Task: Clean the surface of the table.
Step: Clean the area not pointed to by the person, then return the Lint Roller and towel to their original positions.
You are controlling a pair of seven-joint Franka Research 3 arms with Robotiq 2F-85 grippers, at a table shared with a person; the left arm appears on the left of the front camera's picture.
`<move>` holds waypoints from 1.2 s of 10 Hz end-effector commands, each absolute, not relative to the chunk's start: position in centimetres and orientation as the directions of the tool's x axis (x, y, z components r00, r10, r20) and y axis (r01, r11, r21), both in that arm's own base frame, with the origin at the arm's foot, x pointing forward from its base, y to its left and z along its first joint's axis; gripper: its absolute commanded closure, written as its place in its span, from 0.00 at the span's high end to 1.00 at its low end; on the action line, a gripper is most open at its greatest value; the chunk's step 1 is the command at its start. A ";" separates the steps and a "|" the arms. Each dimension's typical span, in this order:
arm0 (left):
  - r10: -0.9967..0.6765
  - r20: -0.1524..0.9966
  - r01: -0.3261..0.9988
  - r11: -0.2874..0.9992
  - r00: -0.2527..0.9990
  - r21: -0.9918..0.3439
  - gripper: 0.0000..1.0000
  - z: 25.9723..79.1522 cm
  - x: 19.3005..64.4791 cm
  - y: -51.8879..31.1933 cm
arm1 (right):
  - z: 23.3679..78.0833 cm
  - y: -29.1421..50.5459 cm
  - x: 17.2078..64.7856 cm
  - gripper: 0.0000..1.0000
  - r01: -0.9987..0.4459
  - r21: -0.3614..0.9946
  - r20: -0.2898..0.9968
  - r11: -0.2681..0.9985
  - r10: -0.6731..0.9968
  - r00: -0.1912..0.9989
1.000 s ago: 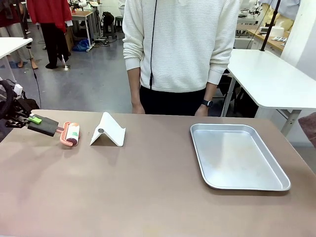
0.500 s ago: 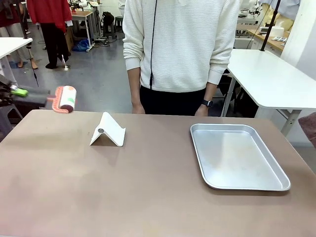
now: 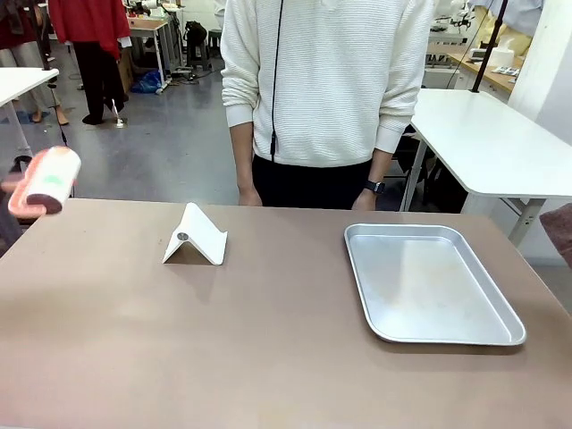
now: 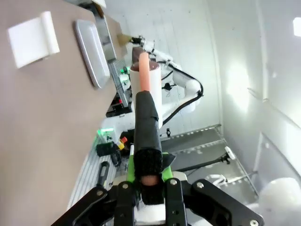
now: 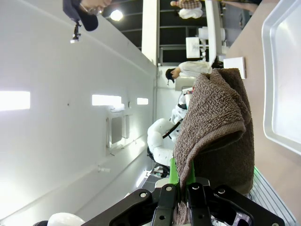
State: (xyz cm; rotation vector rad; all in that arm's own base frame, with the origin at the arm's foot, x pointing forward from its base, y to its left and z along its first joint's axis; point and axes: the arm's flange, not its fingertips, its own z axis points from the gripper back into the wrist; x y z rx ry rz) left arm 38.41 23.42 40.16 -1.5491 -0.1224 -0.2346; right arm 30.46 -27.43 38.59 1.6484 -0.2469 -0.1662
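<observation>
Table [image 3: 268, 357] | long axis left-right | top level, facing up

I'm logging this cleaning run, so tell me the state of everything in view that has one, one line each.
left gripper: shut on lint roller handle.
lint roller: in the air, beside the table left end, blurred.
right gripper: shut on brown towel.
brown towel: bunched between the fingers.
metal tray: flat on the table, empty.
white stand: upright on the table, tent-shaped.
table: carries tray and stand.
</observation>
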 end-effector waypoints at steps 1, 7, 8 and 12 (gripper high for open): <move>-0.030 0.215 0.216 0.053 0.976 -0.975 0.04 39.7 36.9 28.8 | 39.1 -27.2 30.2 0.00 -0.063 0.994 0.039 -0.089 -0.253 0.967; 0.029 0.178 0.175 0.066 0.984 -0.982 0.04 37.4 35.8 29.6 | 39.1 -27.2 30.2 0.00 -0.063 0.994 0.039 -0.089 -0.253 0.967; 0.029 0.178 0.175 0.066 0.984 -0.982 0.04 37.4 35.8 29.6 | 39.1 -27.2 30.2 0.00 -0.063 0.994 0.039 -0.089 -0.253 0.967; 0.029 0.178 0.175 0.066 0.984 -0.982 0.04 37.4 35.8 29.6 | 39.1 -27.2 30.2 0.00 -0.063 0.994 0.039 -0.089 -0.253 0.967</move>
